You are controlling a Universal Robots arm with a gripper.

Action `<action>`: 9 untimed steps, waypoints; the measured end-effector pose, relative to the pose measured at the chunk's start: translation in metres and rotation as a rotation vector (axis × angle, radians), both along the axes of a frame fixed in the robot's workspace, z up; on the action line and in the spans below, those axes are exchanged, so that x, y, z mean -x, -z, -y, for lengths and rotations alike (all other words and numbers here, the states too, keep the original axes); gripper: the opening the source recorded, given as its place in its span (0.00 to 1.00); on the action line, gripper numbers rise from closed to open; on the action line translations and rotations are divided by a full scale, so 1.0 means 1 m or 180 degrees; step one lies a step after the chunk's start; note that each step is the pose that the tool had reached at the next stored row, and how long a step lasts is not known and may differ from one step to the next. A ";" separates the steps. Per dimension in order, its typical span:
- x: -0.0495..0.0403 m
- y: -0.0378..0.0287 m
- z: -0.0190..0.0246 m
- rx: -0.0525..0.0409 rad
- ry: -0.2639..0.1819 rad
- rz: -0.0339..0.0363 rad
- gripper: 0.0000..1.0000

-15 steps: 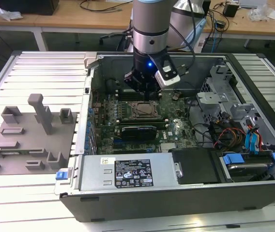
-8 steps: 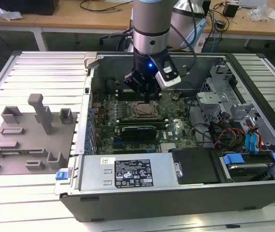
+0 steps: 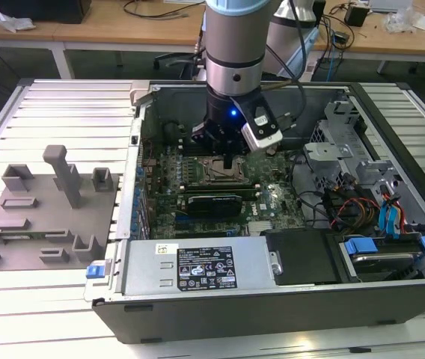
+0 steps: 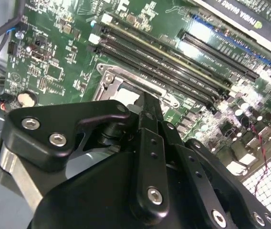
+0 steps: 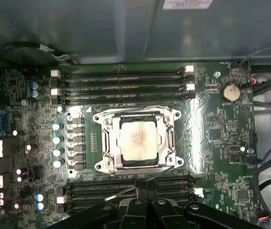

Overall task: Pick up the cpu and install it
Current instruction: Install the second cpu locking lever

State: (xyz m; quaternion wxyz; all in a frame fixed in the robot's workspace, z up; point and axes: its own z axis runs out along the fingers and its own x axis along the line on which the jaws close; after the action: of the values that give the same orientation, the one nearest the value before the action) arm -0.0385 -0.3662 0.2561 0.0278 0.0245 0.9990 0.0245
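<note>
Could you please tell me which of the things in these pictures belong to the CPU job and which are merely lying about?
Part of the job:
cpu, lying in the socket
gripper, above the motherboard

Lying about:
grey tray
black card
memory slots

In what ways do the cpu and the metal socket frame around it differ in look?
The cpu is a flat, plain, pale silvery square; the socket frame is a shiny open border with screws at its corners. The cpu is smaller and lies inside the socket frame, which encloses it. Both are metallic, squarish, and lie flat on the green motherboard.
</note>
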 end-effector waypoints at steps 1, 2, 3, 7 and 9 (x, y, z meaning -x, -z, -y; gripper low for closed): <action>0.0003 0.0010 0.0007 0.0000 0.0001 0.0000 0.11; 0.0005 0.0016 0.0009 0.0001 0.0001 0.0000 0.11; 0.0006 0.0017 0.0010 0.0001 0.0000 0.0000 0.11; 0.0010 0.0032 0.0009 0.0000 0.0000 0.0000 0.11; 0.0011 0.0041 0.0009 0.0001 0.0000 -0.0001 0.11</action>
State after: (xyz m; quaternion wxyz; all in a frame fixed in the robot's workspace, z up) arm -0.0396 -0.3671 0.2520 0.0277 0.0244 0.9990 0.0243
